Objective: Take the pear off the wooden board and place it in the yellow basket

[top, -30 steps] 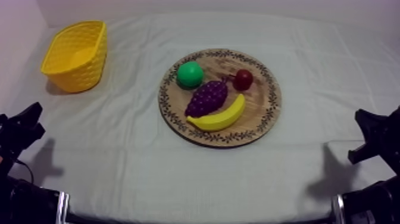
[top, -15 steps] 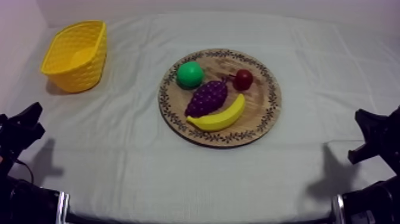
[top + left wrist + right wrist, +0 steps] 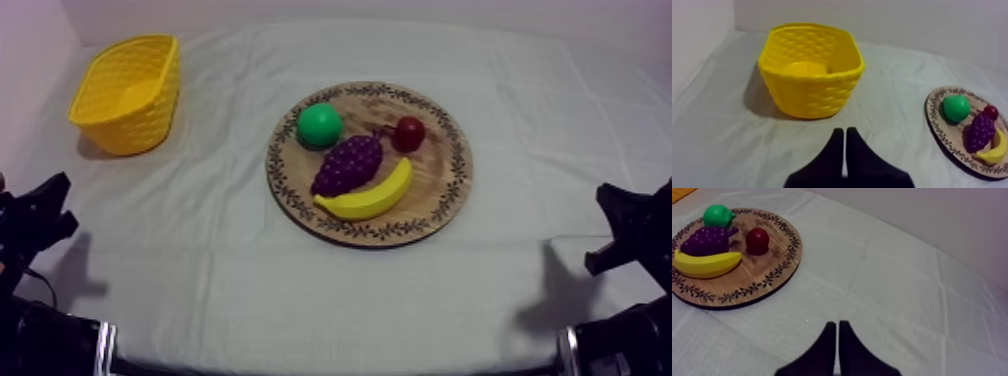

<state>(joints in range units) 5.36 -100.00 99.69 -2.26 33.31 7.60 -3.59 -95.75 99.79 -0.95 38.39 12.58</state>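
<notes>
Nothing on the board (image 3: 440, 190) had moved.
Smooth pear (image 3: 319, 125) lay near its far edge; woven basket (image 3: 125, 95) apart; left gripper (image 3: 844, 131), right gripper (image 3: 836, 323) pinched narrow.

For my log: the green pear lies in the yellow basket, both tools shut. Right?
No: the top view shows the green pear on the round wooden board, not in the yellow woven basket. The left tool and right tool are shut.

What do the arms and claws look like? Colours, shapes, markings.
The left claw and right claw each have two matte black fingers tapering toward the tip, with no markings visible. From above, the left arm and right arm are angular black links. A pale band rings each arm low down.
</notes>
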